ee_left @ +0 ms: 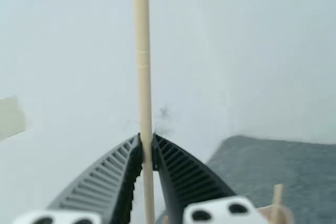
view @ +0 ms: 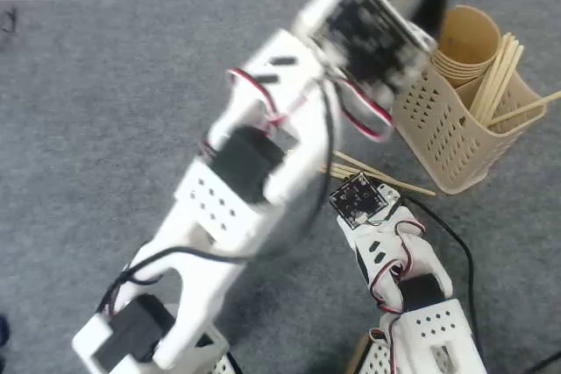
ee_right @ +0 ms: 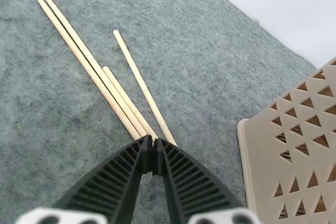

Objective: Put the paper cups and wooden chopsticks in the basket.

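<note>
The left hand (ee_left: 147, 148) grips one chopstick (ee_left: 143, 66); the right hand (ee_right: 153, 153), closed, sits over loose chopsticks (ee_right: 105, 82) beside the basket (ee_right: 283, 150).

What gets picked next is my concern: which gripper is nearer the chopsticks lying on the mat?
Right. The right gripper is down at the ends of the loose chopsticks; the left gripper is raised beside the basket, shut on one chopstick.
</note>
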